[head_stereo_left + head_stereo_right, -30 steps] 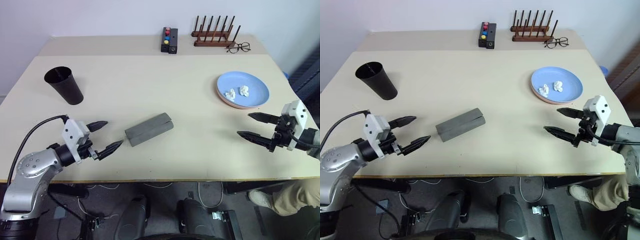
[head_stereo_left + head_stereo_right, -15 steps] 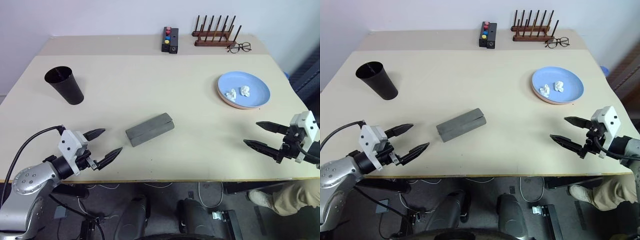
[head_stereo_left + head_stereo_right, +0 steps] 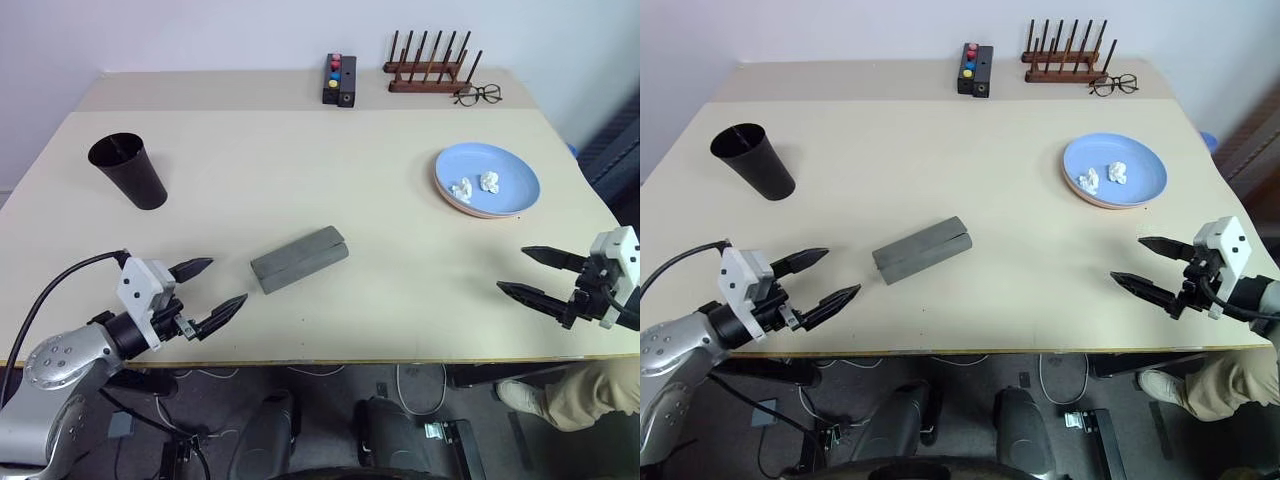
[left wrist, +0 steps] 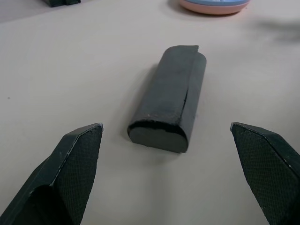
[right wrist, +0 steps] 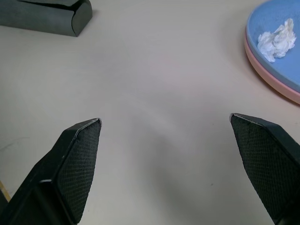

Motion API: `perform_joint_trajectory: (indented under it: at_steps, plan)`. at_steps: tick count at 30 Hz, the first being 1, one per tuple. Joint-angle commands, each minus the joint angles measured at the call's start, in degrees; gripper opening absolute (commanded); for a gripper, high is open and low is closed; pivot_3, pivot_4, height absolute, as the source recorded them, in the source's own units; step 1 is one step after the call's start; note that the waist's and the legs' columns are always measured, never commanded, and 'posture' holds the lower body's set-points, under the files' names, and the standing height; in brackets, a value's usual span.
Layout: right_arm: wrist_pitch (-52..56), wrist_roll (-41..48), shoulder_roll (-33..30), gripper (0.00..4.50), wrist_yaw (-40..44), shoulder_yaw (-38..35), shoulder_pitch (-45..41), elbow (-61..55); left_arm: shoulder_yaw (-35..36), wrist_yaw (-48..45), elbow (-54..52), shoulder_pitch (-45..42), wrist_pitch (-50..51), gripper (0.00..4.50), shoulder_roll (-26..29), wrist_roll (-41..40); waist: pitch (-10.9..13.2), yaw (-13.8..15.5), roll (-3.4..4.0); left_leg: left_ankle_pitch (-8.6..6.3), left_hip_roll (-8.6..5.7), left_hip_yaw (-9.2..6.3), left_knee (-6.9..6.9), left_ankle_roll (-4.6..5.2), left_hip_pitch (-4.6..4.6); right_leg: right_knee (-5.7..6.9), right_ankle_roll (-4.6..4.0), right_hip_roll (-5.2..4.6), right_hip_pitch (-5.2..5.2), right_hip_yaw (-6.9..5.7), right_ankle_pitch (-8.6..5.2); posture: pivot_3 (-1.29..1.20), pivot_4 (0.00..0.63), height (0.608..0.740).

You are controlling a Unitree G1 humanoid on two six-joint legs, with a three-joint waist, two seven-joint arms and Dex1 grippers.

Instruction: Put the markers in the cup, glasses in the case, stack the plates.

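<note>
1. Two grippers of mine hang over the near edge of the table (image 3: 400, 200), both with their black fingers spread wide and nothing between them.
2. At the near left corner, my left gripper (image 3: 207, 287) points toward the case; its fingers (image 4: 75, 154) frame the case's rounded end in the left wrist view without touching it.
3. At the near right corner, my right gripper (image 3: 538, 274) points inward over bare tabletop, its fingers (image 5: 77, 154) apart, well short of the plates.
4. Just beyond the left gripper lies the case (image 3: 299, 258), grey, shut, lying slantwise a little left of the table's middle and nearer the front edge.
5. Toward the left edge stands the cup (image 3: 128, 171), black and upright, rim up; something thin seems to lean inside it, but I cannot tell what.
6. Near the right edge sit the plates (image 3: 487, 181), the light blue one stacked on the salmon pink one, whose rim peeks out below; two small crumpled white scraps (image 3: 473, 185) lie on the blue one.
7. Along the far edge stand a small black holder with the colour-capped markers in it, a wooden rack of pegs (image 3: 430, 65), and thin-framed clear eyeglasses (image 3: 477, 96) just beside the rack.
</note>
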Motion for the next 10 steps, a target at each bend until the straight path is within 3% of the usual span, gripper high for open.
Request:
perform_joint_trajectory:
  at_steps: [1, 10]
  plan:
    - [-1.3, -0.1, -1.5, 4.47, 0.7, 0.2, -1.4, 0.6, 1.6, 1.1, -3.2, -0.3, 1.4, 4.5, 0.7, -1.6, 0.0, 0.0, 0.02, 0.0, 0.0, 0.0, 0.01, 0.0, 0.01, 0.0, 0.0, 0.0, 0.02, 0.0, 0.0, 0.0, 0.15, 0.74]
    - [0.1, 0.2, -1.1, 4.47, -0.2, 2.6, -2.7, -0.9, 2.7, 2.0, -5.5, 1.4, 3.1, 4.5, 1.0, -2.6, 0.0, 0.0, 0.04, 0.0, 0.0, 0.0, 0.03, 0.01, 0.02, 0.0, 0.05, 0.01, 0.03, 0.0, 0.03, 0.0, 0.15, 0.74]
